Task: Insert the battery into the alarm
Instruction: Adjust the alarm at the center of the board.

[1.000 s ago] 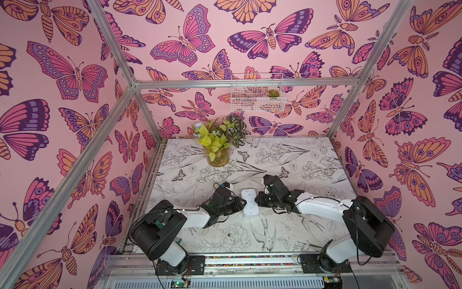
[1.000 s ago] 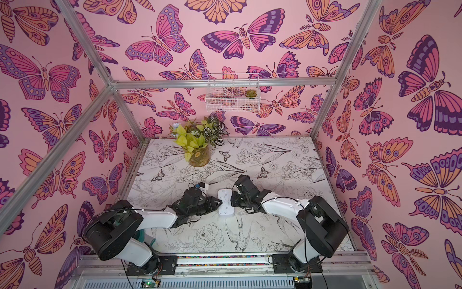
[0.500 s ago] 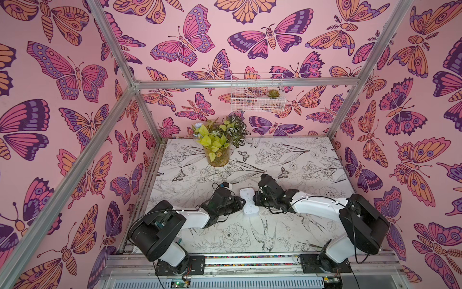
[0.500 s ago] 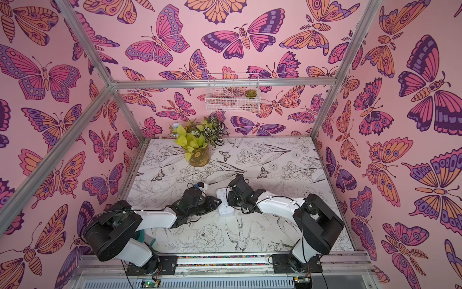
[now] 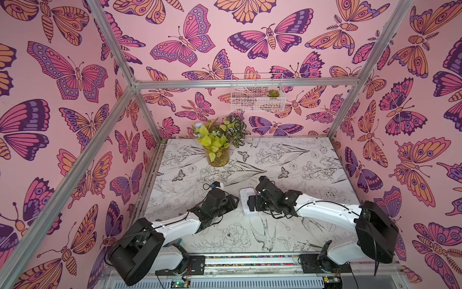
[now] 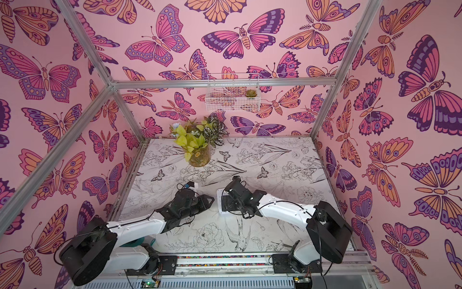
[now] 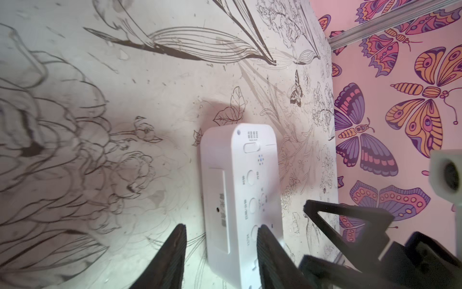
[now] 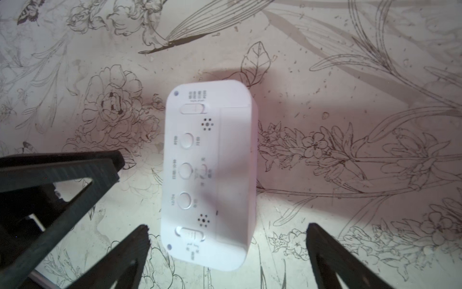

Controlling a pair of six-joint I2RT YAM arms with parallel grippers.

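The white alarm point(image 5: 246, 194) point(image 6: 223, 212) lies on the table between my two arms, its button face up. My left gripper point(image 5: 235, 200) point(image 6: 211, 200) is at its left side. In the left wrist view the alarm point(image 7: 240, 175) lies beyond the tips of the open left gripper point(image 7: 222, 226) jaws, with a gap beside one finger point(image 7: 175, 250). My right gripper point(image 5: 252, 203) point(image 6: 225, 202) hovers over the alarm's right part. In the right wrist view the right gripper point(image 8: 227, 226) is wide open astride the alarm point(image 8: 210, 162), touching nothing. The battery is out of view.
A glass vase of green plants point(image 5: 217, 152) stands at the back left of the table point(image 5: 300, 175). A white wire basket point(image 5: 257, 95) hangs on the back wall. Butterfly-papered walls close in three sides. A metal rail point(image 5: 250, 259) runs along the front edge.
The right gripper has opened wide over the alarm. The left gripper's jaws have spread a little. The alarm has stayed about where it was.
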